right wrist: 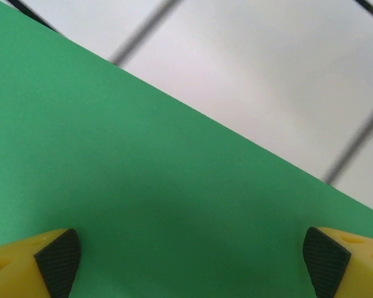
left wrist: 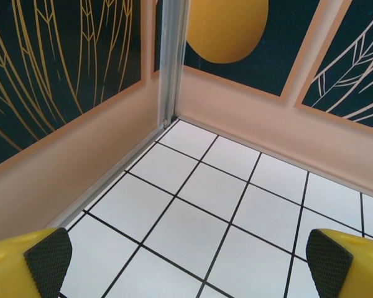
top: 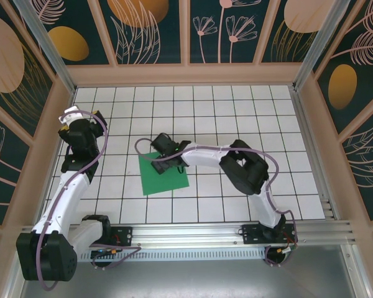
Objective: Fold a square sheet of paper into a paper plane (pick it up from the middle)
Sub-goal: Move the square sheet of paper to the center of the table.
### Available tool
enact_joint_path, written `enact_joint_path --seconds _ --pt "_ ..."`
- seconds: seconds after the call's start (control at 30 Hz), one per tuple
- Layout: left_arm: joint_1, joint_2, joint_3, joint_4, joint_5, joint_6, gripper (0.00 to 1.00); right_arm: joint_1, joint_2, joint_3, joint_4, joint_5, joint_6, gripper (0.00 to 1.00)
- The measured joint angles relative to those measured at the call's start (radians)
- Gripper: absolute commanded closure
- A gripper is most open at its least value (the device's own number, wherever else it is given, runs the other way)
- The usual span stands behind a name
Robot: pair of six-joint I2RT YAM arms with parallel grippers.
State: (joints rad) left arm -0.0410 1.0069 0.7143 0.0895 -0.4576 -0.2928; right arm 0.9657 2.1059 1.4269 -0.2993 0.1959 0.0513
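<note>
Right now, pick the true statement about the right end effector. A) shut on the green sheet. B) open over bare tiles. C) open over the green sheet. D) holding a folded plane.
C: the right end effector has its jaws wide apart, with the flat green sheet beneath.

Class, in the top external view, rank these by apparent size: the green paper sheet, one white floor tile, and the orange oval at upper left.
1. Green paper sheet: largest.
2. Orange oval: somewhat smaller, though its wall may sit nearer the camera.
3. White floor tile: clearly smallest.
</note>
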Motion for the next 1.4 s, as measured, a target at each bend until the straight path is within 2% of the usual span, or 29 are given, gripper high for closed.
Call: enact_joint_path --seconds 0.2,0.33,0.43,0.6,0.77,1.0,1.2,1.4 --pt "0.0 0.01 0.0 0.0 0.0 0.0 0.01 -0.178 -0.027 -0.017 -0.026 0.047 -0.053 0.08" --pt "0.0 0.019 0.0 -0.001 0.001 0.0 0.02 -0.24 -0.027 0.011 -0.084 0.075 -0.035 0.08" --pt "0.0 0.019 0.0 -0.001 0.001 0.0 0.01 -0.225 -0.028 0.037 -0.11 0.041 0.031 0.12" --pt "0.0 0.019 0.0 -0.001 0.004 0.0 0.01 -0.185 -0.028 0.089 -0.1 -0.085 0.203 0.38" --pt "0.0 0.019 0.0 -0.001 0.004 0.0 0.01 -0.185 -0.006 0.161 -0.103 -0.196 0.321 0.48" --pt "0.0 0.019 0.0 -0.001 0.004 -0.001 0.02 -0.185 0.085 0.225 -0.109 -0.305 0.374 0.49" --pt "0.0 0.022 0.0 -0.001 0.004 -0.002 0.01 -0.187 0.113 0.221 -0.126 -0.34 0.373 0.48" --pt "0.0 0.055 0.044 -0.053 0.018 -0.02 0.01 -0.182 0.021 0.067 -0.09 -0.366 0.342 0.48"
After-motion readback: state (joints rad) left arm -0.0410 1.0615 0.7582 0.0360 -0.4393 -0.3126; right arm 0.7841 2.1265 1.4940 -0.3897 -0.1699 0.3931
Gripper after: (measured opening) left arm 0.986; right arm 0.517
